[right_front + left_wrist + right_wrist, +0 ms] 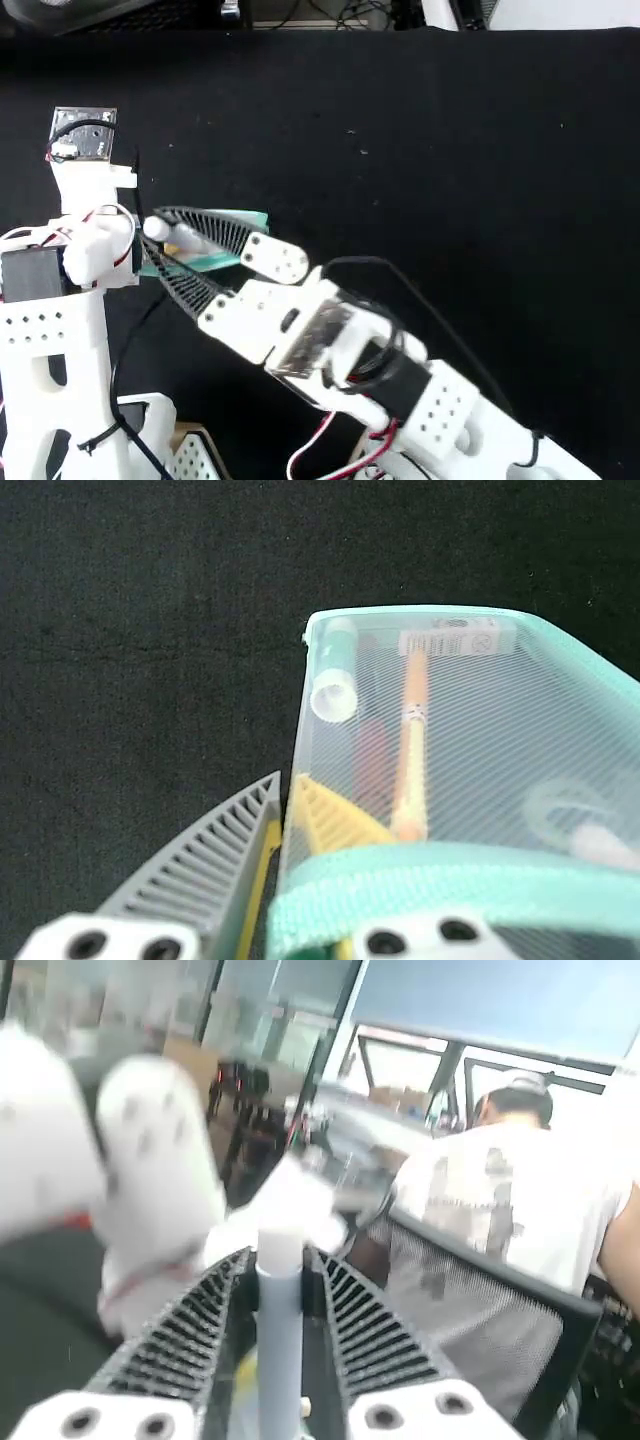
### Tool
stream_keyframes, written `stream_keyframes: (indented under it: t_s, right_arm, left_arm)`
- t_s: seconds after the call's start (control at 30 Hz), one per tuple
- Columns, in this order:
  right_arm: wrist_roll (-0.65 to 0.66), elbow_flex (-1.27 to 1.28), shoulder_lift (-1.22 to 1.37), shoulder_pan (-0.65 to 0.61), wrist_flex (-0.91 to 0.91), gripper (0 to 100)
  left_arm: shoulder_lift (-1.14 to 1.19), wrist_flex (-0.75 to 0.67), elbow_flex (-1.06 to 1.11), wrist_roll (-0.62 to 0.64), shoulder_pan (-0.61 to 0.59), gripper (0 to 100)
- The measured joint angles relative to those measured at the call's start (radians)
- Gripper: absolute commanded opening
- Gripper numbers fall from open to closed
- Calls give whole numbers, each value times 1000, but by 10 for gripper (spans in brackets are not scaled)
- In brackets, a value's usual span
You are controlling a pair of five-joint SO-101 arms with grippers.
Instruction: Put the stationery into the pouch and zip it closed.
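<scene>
A see-through pouch with teal trim hangs tilted in the left wrist view; inside lie an orange pencil, a white-capped tube and a reddish stick. My left gripper is shut on the pouch's wall, grey finger outside, yellow finger inside. From above, the pouch's teal edge shows beside the left arm. My right gripper with black ribbed fingers is shut on a pen, its white cap next to the pouch. The same pen lies roughly level between those fingers.
Black cloth covers the table, with wide free room at the back and right. The right arm stretches across the front from the lower right. A small board with wires sits behind the left arm.
</scene>
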Motion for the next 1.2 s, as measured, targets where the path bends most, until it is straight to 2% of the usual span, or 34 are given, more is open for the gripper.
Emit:
stream_keyframes:
  t_s: [0.13, 0.23, 0.33, 0.5, 0.63, 0.77, 0.93, 1.2]
  right_arm:
    - [12, 68, 2, 3, 5, 38]
    - [12, 52, -2, 3, 101, 151]
    - [6, -52, -2, 3, 284, 223]
    - [-114, -328, -6, 3, 660, 220]
    - [-130, -522, -20, 6, 941, 222]
    - [-133, -552, -18, 83, 1169, 222]
    - [-137, -394, -9, 206, 1163, 223]
    - [-138, -54, -9, 239, 815, 221]
  left_arm:
    - [0, 0, 0, 0, 0, 30]
    - [0, 0, 0, 0, 0, 30]
    - [0, 0, 0, 0, 0, 30]
    - [0, 0, 0, 0, 0, 30]
    - [0, 0, 0, 0, 0, 30]
    - [0, 0, 0, 0, 0, 30]
    - [0, 0, 0, 0, 0, 30]
    - [0, 0, 0, 0, 0, 30]
